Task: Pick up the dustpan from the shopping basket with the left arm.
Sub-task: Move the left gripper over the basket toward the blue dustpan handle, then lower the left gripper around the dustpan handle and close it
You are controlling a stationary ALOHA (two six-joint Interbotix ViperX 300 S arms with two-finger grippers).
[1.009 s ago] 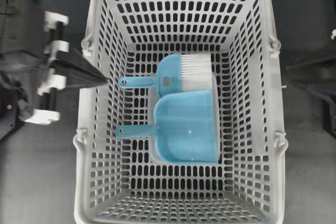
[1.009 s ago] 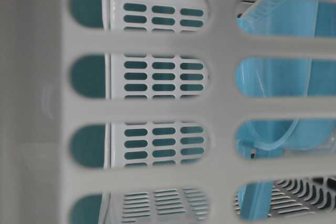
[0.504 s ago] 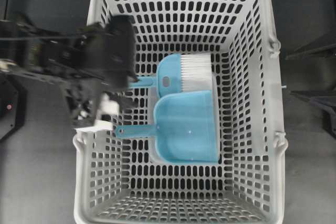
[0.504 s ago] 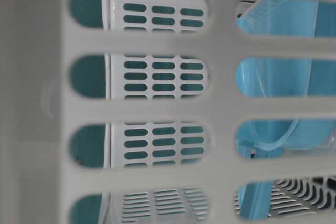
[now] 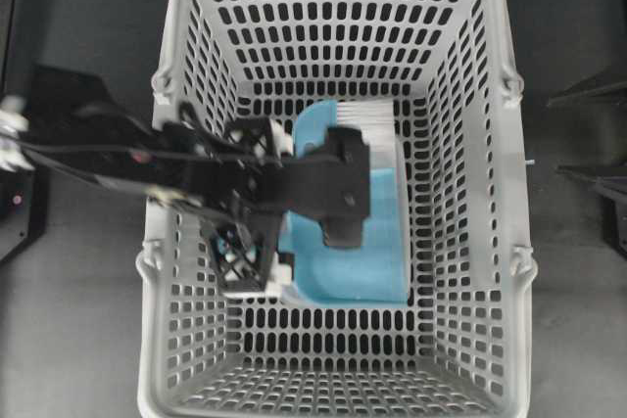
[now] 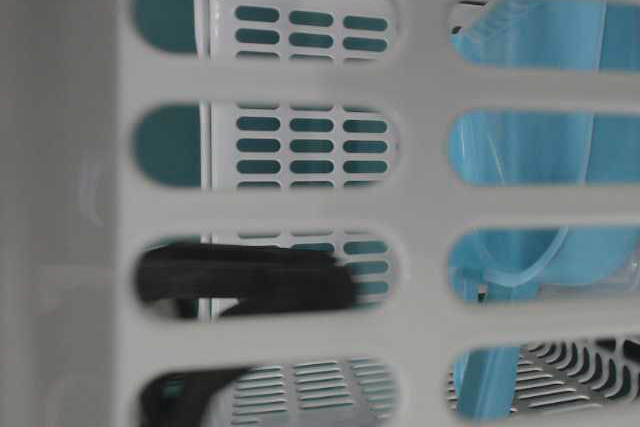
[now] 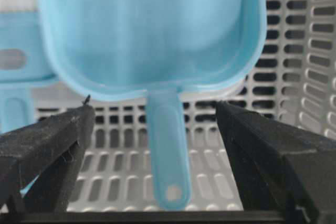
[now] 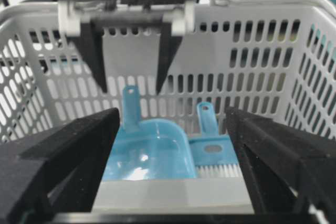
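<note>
Inside the shopping basket point(image 5: 196, 66), left claw point(image 8: 131, 90) straddles dustpan point(image 7: 152, 30) handle.

Overhead cam looks straight down into the shopping basket point(image 5: 338, 7). Table-level cam sits v. close to its slotted wall, peering through. Left wrist cam faces dustpan point(image 7: 157, 30) handle-on, close up; right wrist cam looks across from opp. side, farther off.

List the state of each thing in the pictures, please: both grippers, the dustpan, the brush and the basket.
left gripper: open, above the dustpan handle, not touching.
right gripper: open, empty.
dustpan: lying flat, not gripped.
brush: lying beside the dustpan.
shopping basket: upright, holding both.
</note>
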